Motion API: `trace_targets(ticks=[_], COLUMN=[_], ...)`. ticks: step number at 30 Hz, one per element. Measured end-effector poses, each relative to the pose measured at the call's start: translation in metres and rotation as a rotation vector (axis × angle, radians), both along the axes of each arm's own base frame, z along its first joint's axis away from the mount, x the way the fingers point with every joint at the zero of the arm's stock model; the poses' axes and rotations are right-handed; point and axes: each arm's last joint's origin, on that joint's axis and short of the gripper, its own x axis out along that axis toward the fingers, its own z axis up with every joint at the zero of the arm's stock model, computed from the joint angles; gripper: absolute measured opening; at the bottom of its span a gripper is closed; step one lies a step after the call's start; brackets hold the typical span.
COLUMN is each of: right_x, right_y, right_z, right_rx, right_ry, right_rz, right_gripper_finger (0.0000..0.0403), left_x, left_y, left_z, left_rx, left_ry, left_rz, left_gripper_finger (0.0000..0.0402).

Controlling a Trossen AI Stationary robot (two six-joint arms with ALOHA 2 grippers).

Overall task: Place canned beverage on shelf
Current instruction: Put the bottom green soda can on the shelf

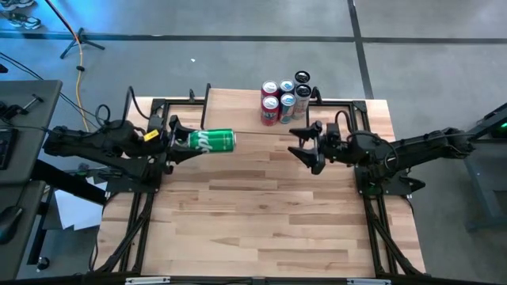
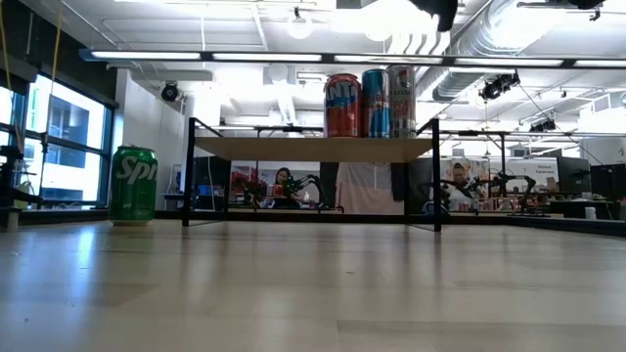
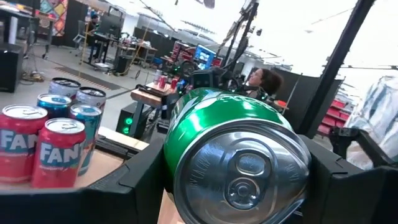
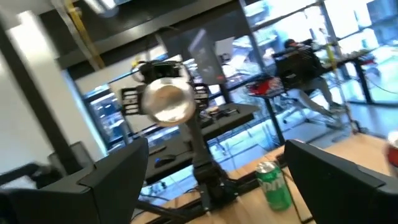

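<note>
A green can (image 1: pixel 212 141) lies level in the air over the table's far left part, with my left gripper (image 1: pixel 179 140) shut on it. In the left wrist view its silver pull-tab end (image 3: pixel 245 171) faces the camera. The shelf (image 2: pixel 313 148), a light-wood board on thin black legs, stands at the table's far edge and carries several upright cans (image 1: pixel 285 99), red, blue and dark. My right gripper (image 1: pixel 310 147) hangs open in the air to the right of the held can, with nothing between its fingers (image 4: pixel 118 177). My left gripper pinches the can's round side wall (image 3: pixel 177 140) between its two fingers (image 3: pixel 140 183), at the pull-tab end. The fingers come level from the table's left and lie along the can. It is lifted clear of the table, on its side, its other end pointing right.
A second green can (image 2: pixel 133 184) stands upright on the tabletop at the far left, also seen from the right wrist as can (image 4: pixel 273 183). Black frame bars (image 1: pixel 139 214) run along both table sides. The near half of the tabletop (image 1: pixel 261 229) is bare wood. A person (image 2: pixel 284 184) sits in the room beyond.
</note>
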Motion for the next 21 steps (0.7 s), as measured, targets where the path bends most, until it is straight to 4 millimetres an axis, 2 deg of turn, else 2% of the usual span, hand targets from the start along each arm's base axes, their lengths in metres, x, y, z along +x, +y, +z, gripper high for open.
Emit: trace_targets(ticks=[5,17,21], right_x=[-0.0001,-0.0002,-0.0002], right_y=[0.0014,0.0007,0.0007], right_z=[0.0014,0.0014,0.0014], right_rx=[-0.087,-0.084,-0.142], right_ry=[-0.003,-0.002,0.008], right_rz=[0.026,0.006,-0.008], right_gripper_finger=[0.0360,0.0360,0.0360], left_x=[0.0001,0.0002,0.0003], left_y=[0.0002,0.0001,0.0001], left_z=[-0.0003,-0.0005,-0.0006], left_rx=[-0.013,-0.027,-0.037], left_ry=[0.002,0.002,0.002], left_rz=[0.007,0.004,0.001], left_gripper_finger=[0.0224,0.0224,0.0224])
